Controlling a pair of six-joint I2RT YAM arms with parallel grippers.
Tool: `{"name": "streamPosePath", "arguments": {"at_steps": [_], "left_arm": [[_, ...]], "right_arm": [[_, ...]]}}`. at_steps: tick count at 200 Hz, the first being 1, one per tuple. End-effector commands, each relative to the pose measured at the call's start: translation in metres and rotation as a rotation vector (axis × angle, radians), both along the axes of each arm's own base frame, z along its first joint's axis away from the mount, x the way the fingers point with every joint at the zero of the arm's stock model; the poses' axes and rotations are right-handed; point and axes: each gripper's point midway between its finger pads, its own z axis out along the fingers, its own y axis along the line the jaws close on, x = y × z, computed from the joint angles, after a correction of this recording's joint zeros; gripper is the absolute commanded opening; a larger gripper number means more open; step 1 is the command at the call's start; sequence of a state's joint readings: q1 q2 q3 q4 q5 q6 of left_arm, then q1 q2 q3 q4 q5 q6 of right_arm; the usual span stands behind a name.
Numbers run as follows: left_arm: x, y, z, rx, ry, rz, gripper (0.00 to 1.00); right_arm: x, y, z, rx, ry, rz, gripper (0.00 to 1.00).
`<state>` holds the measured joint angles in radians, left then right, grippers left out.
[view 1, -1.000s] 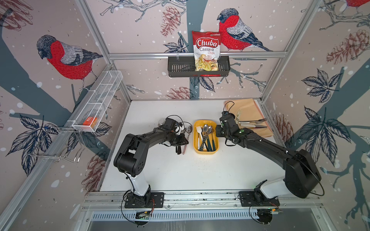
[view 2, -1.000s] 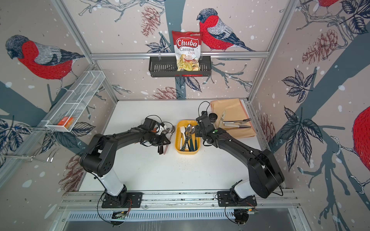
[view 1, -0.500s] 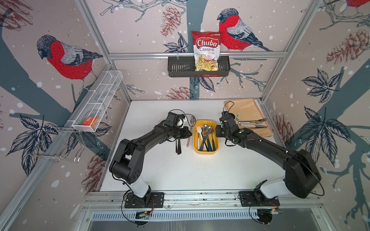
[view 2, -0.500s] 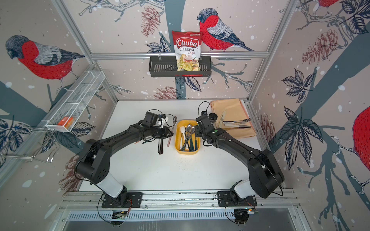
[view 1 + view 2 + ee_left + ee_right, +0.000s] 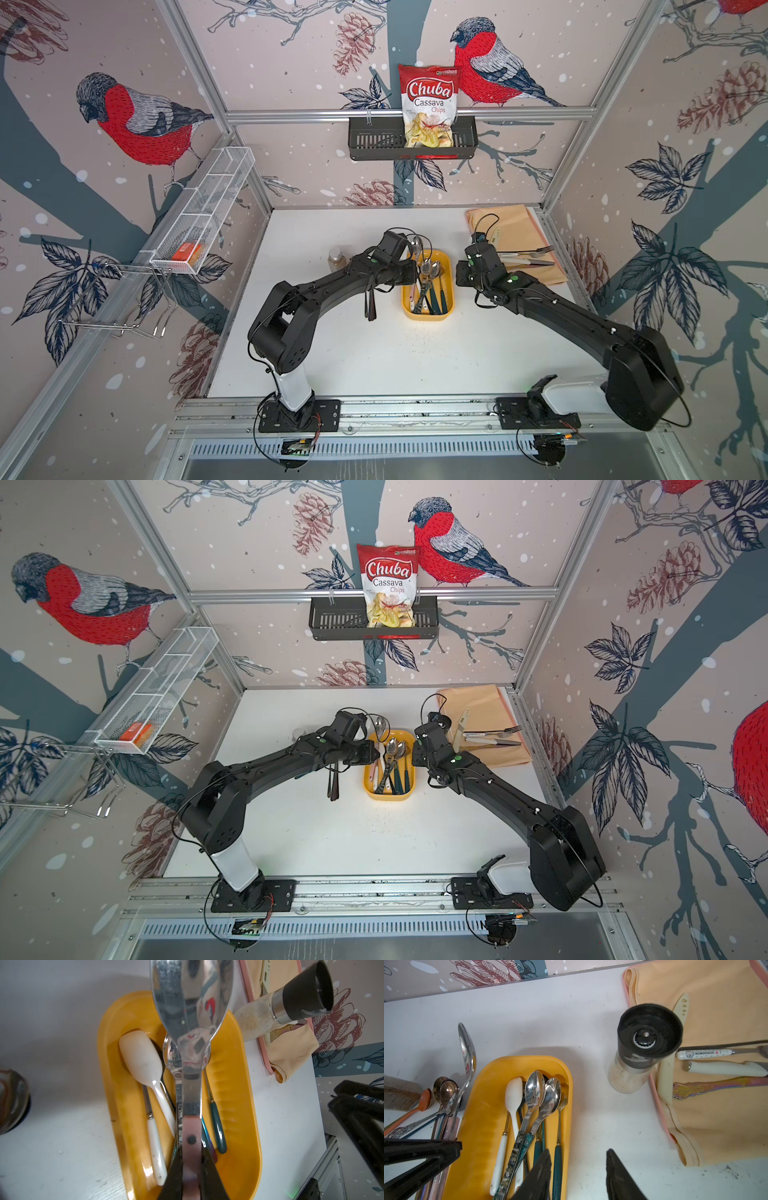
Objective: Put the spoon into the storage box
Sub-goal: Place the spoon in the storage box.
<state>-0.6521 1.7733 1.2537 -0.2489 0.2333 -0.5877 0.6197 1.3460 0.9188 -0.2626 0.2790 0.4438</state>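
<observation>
The left gripper is seen clamped on the pinkish handle of a large steel spoon, which is held raised over the yellow storage box (several spoons already lie inside). The right gripper is held partly open, with nothing between its jaws, over the box's edge near a grinder beside the peach cloth.
</observation>
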Motion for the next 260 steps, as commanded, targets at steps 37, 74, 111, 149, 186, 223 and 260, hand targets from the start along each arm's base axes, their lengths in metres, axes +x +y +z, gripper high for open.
{"name": "streamPosePath", "arguments": {"at_steps": [37,74,111,149,186,223,260], "left_arm": [[0.007,0.003,-0.027,0.068,0.026,0.086,0.0],[0.005,-0.002,-0.038,0.093,0.039,0.083,0.0],[0.0,-0.006,-0.054,0.132,0.072,0.065,0.0],[-0.002,-0.008,-0.065,0.16,0.097,0.049,0.0],[-0.004,-0.012,-0.067,0.157,0.096,0.009,0.09],[-0.008,-0.02,-0.054,0.15,0.054,-0.064,0.27],[-0.015,-0.021,-0.048,0.17,0.037,-0.128,0.38]], "right_arm": [[-0.009,-0.018,-0.001,-0.002,-0.006,-0.054,0.45],[-0.012,-0.025,0.001,-0.004,-0.005,-0.07,0.45],[-0.014,-0.027,-0.001,-0.009,0.001,-0.077,0.45],[-0.013,-0.026,-0.004,-0.007,0.01,-0.077,0.45],[-0.01,-0.025,-0.004,-0.007,0.01,-0.08,0.45],[-0.007,-0.023,-0.005,-0.01,0.007,-0.079,0.45],[0.0,-0.017,-0.005,-0.017,0.007,-0.062,0.45]]}}
